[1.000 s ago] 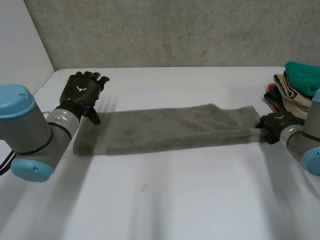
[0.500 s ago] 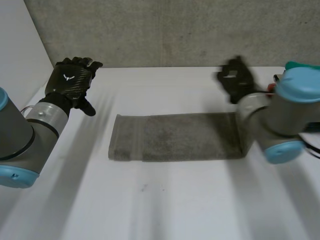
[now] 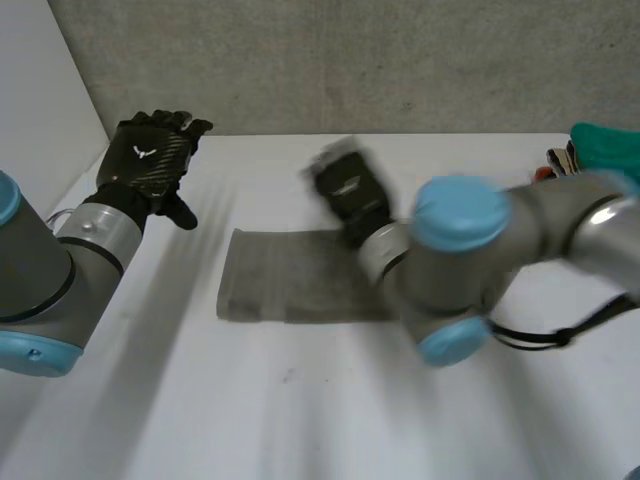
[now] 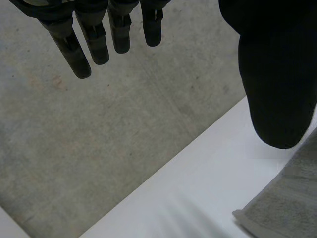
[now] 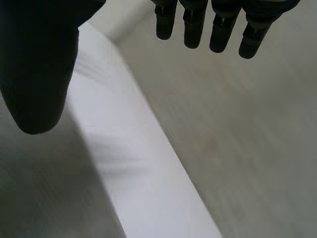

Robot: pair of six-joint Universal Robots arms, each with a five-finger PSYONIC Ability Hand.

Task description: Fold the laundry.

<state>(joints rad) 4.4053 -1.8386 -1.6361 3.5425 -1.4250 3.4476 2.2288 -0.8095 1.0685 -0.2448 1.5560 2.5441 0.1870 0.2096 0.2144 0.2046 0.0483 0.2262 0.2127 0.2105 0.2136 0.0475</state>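
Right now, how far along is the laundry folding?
The towel looks folded over and lies flat. Nothing is in hand: the left hand and right hand are both open, holding nothing. The pile of clothes is left to fold.

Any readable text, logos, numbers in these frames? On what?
No readable words or numbers anywhere.
Back of the left robot hand: a white emblem, a shape with no letters.
Back of the right robot hand: any mark is too blurred to read.
Grey towel: no label visible.
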